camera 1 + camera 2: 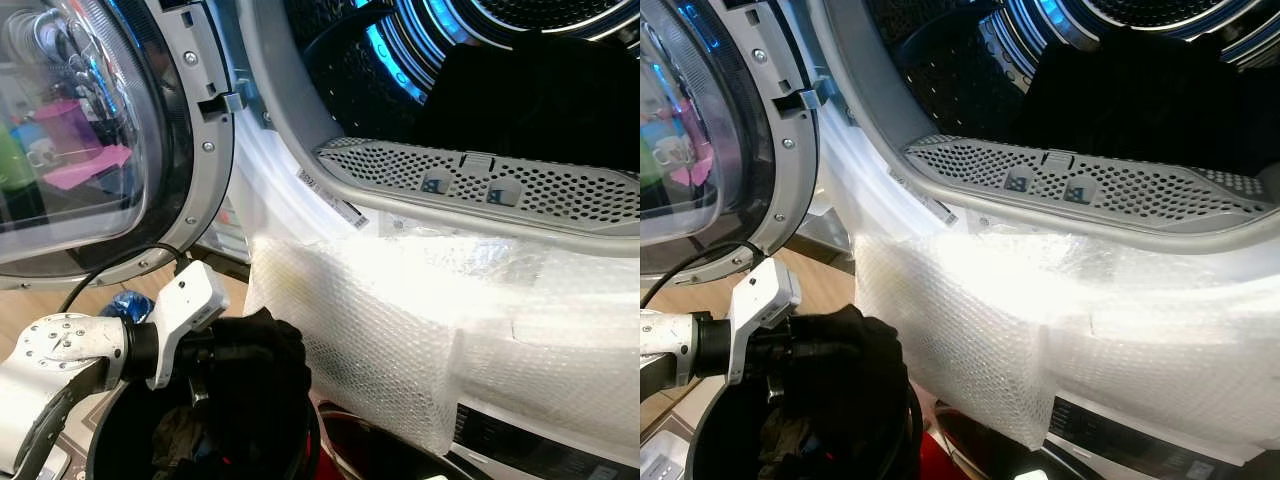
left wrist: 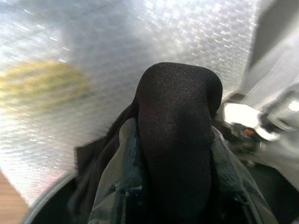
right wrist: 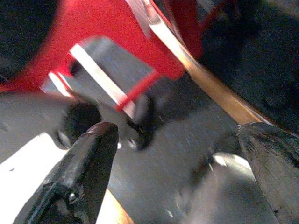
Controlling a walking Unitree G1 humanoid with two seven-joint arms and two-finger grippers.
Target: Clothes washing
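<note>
A black garment (image 1: pixel 255 375) bulges up out of a dark round basket (image 1: pixel 120 430) at the lower left, and my left gripper (image 1: pixel 215 365) is shut on it just above the basket rim. The same black cloth (image 2: pixel 175 140) bulges up between the fingers in the left wrist view, with a grey-green finger on each side. Above and to the right gapes the washer drum (image 1: pixel 470 70), dark inside with blue glints. Its round glass door (image 1: pixel 90 140) stands swung open on the left. My right gripper (image 3: pixel 177 154) hangs open, low over the floor, with nothing between its fingers (image 3: pixel 88 158).
Bubble wrap (image 1: pixel 420 320) covers the washer's front below the perforated grey rim (image 1: pixel 480 185). A red object (image 1: pixel 350 445) sits low beside the basket, and a red frame (image 3: pixel 107 37) lies ahead of the right gripper. A blue item (image 1: pixel 128 303) lies on the wooden floor.
</note>
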